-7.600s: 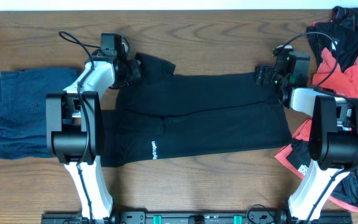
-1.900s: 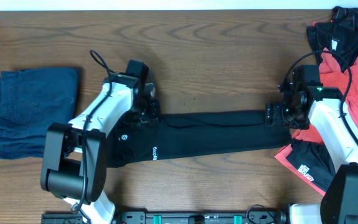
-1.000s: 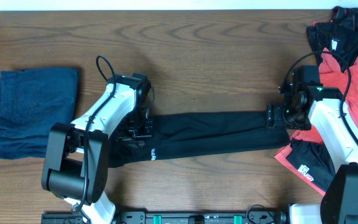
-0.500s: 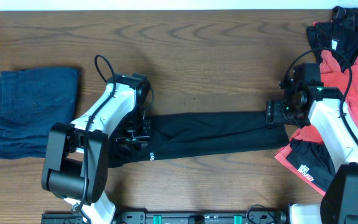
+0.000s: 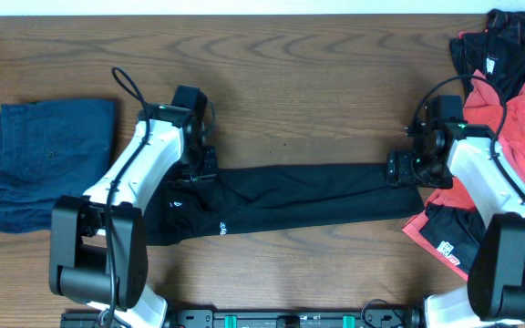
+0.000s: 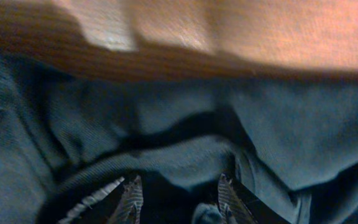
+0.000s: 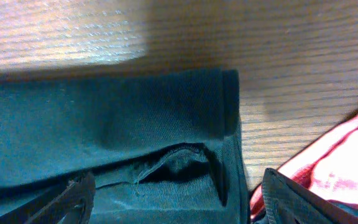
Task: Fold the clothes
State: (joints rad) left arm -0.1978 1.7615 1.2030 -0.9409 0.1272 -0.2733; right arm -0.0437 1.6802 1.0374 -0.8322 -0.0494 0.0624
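Grippers: left gripper [image 6: 179,196] part-spread, right gripper [image 7: 179,193] spread wide, over black pants [image 5: 308,191].
Nearby: one blue folded garment [image 5: 48,164]; one coral-black pile [image 5: 509,109].

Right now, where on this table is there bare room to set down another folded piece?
The widest bare wood is the far strip of the table, above the black pants, between the folded blue garment and the red-and-black pile. A thinner strip runs in front of the pants. The right end is crowded.

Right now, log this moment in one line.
pants: folded strip, left end rumpled | left gripper: open over pants | right gripper: open over pants
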